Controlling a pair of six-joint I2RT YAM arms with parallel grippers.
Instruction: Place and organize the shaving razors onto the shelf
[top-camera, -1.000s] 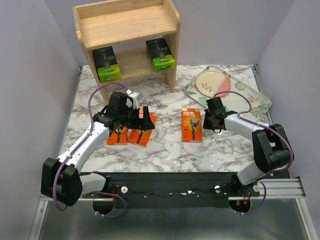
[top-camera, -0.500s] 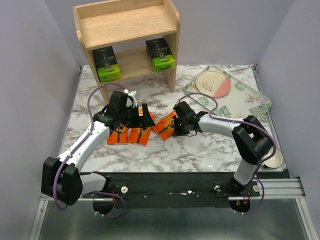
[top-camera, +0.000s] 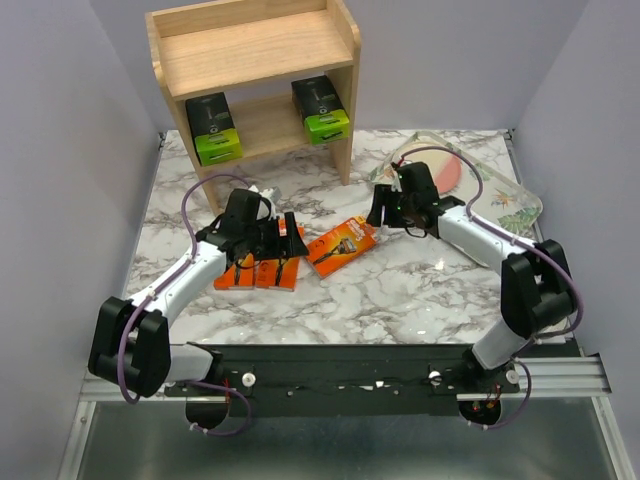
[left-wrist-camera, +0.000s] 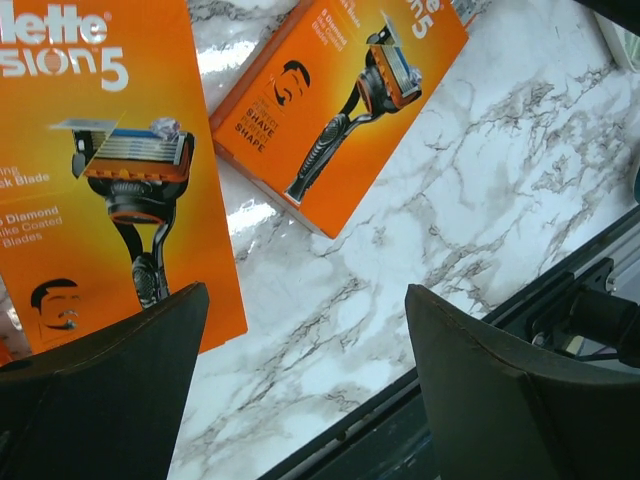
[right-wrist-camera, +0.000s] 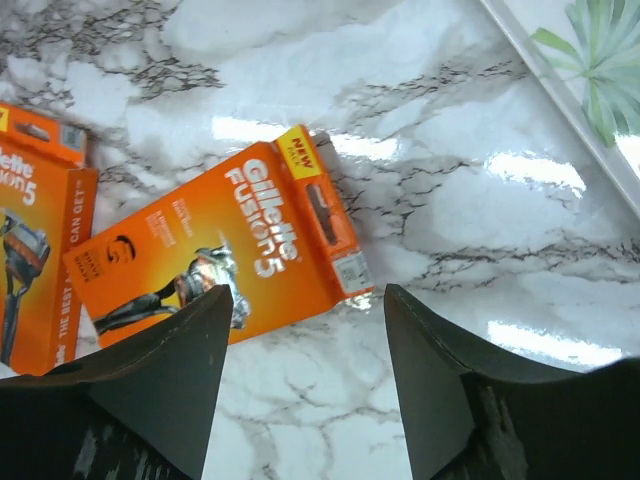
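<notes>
Two dark grey shaving razor packs with lime-green ends (top-camera: 213, 128) (top-camera: 320, 110) stand on the lower tier of the wooden shelf (top-camera: 255, 60). Two orange packs (top-camera: 256, 275) lie side by side on the marble, and a third orange pack (top-camera: 342, 246) lies tilted just right of them. My left gripper (top-camera: 290, 240) hovers over the pair, open and empty; its wrist view shows one pack (left-wrist-camera: 100, 170) and the tilted one (left-wrist-camera: 340, 95) beyond the open left gripper (left-wrist-camera: 305, 330). My right gripper (top-camera: 380, 212) is open just behind the tilted pack (right-wrist-camera: 220, 260), apart from it.
A floral tray (top-camera: 510, 200) holding a pink and cream plate (top-camera: 447, 172) sits at the back right, partly under the right arm. The shelf's top tier carries nothing. The table's front rail (left-wrist-camera: 560, 290) runs near the arm bases, well in front of the left gripper.
My right gripper carried the third orange pack left beside the other two, opened, let it go and drew back toward the tray. The left arm shifted only slightly.
</notes>
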